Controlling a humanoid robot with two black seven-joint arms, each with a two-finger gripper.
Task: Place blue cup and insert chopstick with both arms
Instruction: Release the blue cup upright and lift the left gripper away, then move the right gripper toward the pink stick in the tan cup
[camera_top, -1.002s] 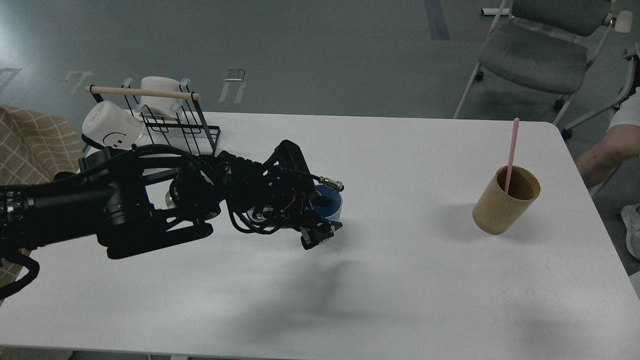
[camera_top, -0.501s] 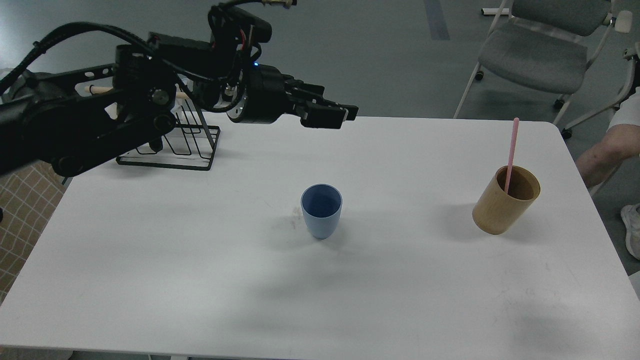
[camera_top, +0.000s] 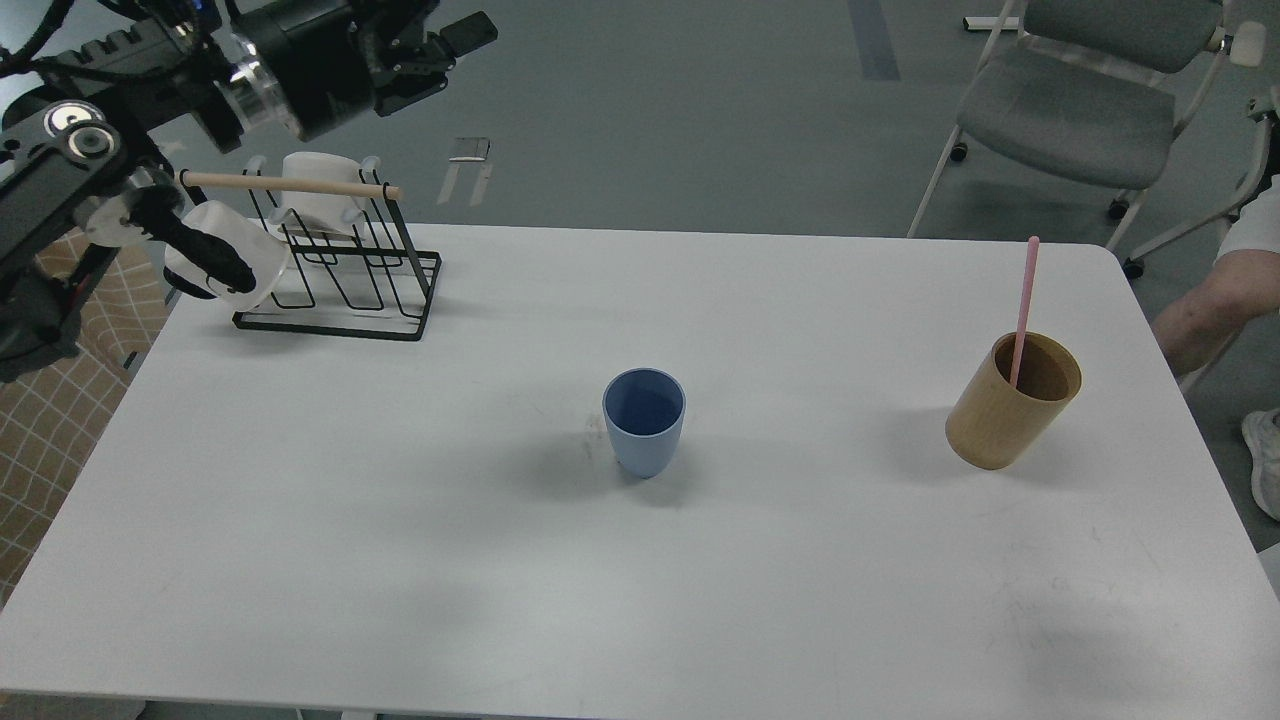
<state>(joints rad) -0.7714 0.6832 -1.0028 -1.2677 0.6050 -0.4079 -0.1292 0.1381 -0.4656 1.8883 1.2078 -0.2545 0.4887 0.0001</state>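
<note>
Head view: blue cup (camera_top: 644, 422) stands placed, far below the left gripper (camera_top: 440, 50) (open, empty). Chopstick (camera_top: 1024, 306) waits in the wooden holder (camera_top: 1010, 415); right gripper unseen.

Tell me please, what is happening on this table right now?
Nothing is held at this moment. The blue cup stands upright and alone in the middle of the white table. The left gripper is raised high at the far left, above the black wire rack, and carries nothing; I cannot tell how its jaws stand. The pink chopstick stands in the wooden holder on the right, not yet in the cup. The right arm is out of view.
</note>
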